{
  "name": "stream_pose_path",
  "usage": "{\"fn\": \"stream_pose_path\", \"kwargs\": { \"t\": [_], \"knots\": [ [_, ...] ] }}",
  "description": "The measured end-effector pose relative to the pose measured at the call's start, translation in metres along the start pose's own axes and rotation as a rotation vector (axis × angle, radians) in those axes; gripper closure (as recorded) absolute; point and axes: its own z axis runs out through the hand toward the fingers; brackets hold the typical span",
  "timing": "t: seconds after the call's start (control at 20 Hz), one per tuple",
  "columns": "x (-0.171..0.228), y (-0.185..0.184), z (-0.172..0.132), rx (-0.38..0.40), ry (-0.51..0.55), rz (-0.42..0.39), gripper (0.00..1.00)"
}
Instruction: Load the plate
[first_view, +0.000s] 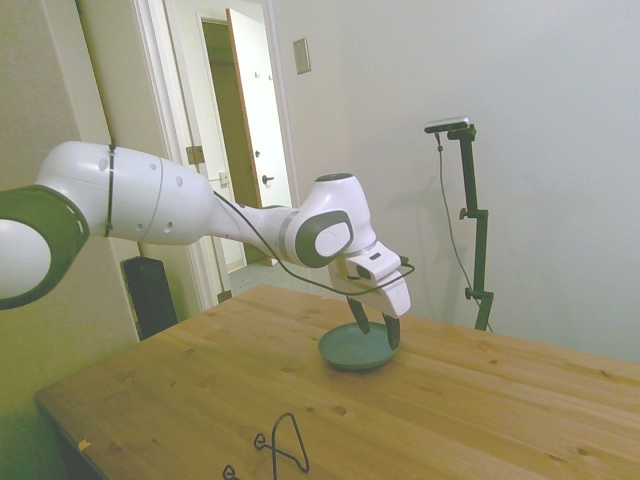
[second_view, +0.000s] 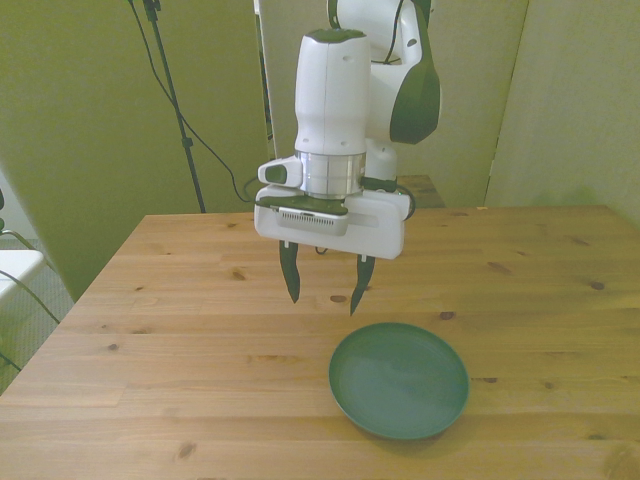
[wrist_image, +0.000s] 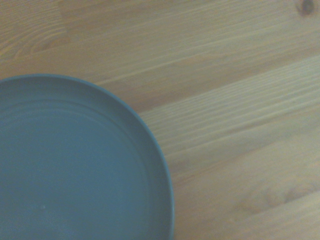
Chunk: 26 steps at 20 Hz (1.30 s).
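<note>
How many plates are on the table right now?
1. The grey-teal plate lies flat on the wooden table, just ahead of the open gripper, towards the front view's right. No other plate shows in any view.

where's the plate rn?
The plate lies flat on the wooden table, near the front view's lower edge, right of centre. The open hand hangs above the table just behind it, toward the front view's left.

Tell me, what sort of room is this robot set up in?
Probably an ordinary indoor room turned into a test space, not a factory: a wooden table, plain walls and an open door. Only a plate lies under the open end effector.
</note>
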Motion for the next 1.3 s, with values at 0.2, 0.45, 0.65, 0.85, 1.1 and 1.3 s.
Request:
{"fn": "stream_pose_path", "kwargs": {
  "t": [0.2, 0.45, 0.65, 0.85, 1.1, 1.3],
  "knots": [
    [0.015, 0.001, 0.011, 0.023, -0.054, -0.022, 0.0],
    [0.034, 0.019, 0.022, 0.025, -0.071, -0.036, 0.0],
    [0.04, 0.026, 0.037, 0.053, -0.108, 0.008, 0.0],
    [0.035, 0.018, 0.053, 0.104, -0.135, 0.047, 0.0],
    [0.022, 0.01, 0.064, 0.139, -0.165, 0.062, 0.0],
    [0.013, 0.007, 0.071, 0.152, -0.18, 0.064, 0.0]
  ]
}}
